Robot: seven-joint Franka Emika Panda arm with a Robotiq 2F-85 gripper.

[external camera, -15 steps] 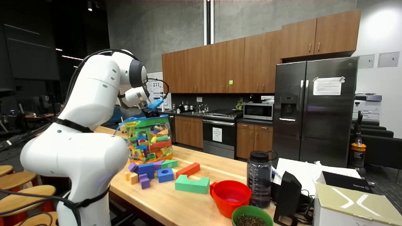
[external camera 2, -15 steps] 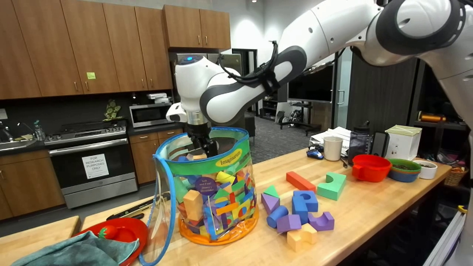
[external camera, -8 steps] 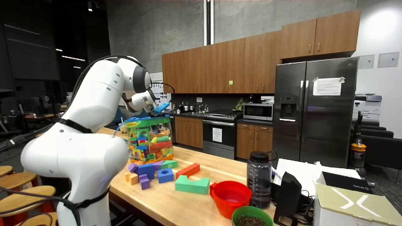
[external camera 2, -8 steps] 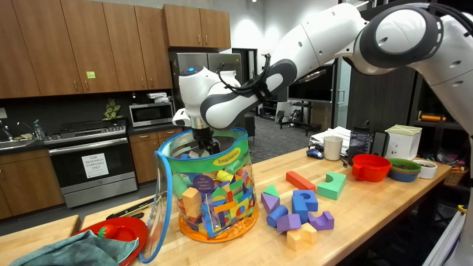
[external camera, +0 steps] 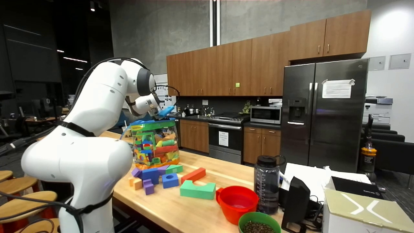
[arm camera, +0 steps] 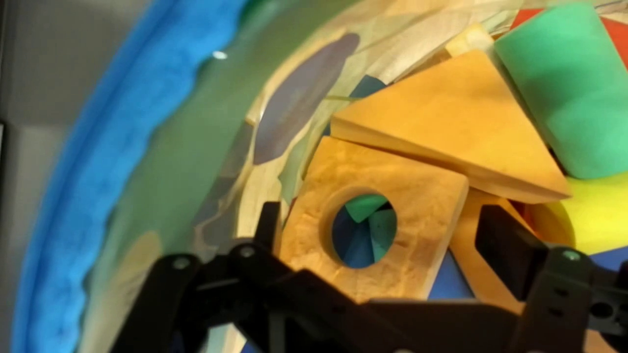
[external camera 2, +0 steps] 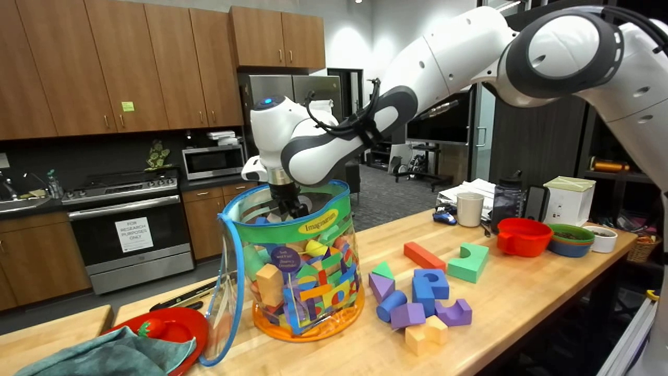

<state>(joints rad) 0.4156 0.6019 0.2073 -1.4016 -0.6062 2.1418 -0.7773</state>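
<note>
My gripper is open inside the top of a clear bag of foam blocks. In the wrist view its fingers stand on either side of an orange square block with a round hole. The left finger is close beside the block's left edge; whether it touches cannot be told. A gap shows at the right finger. An orange triangular block, a green cylinder and a yellow block lie beyond. The bag, with green band and blue rim, shows in both exterior views; the fingertips are hidden there.
Several loose blocks lie beside the bag, including a red bar and a green arch. A red cup, a dark bottle and bowls stand farther along the table. A red plate with a cloth lies near the bag's open lid.
My arm has come down and the gripper is lower in the bag than a second ago. Over the last half second it has barely moved. The bag and its lid have shifted slightly.
</note>
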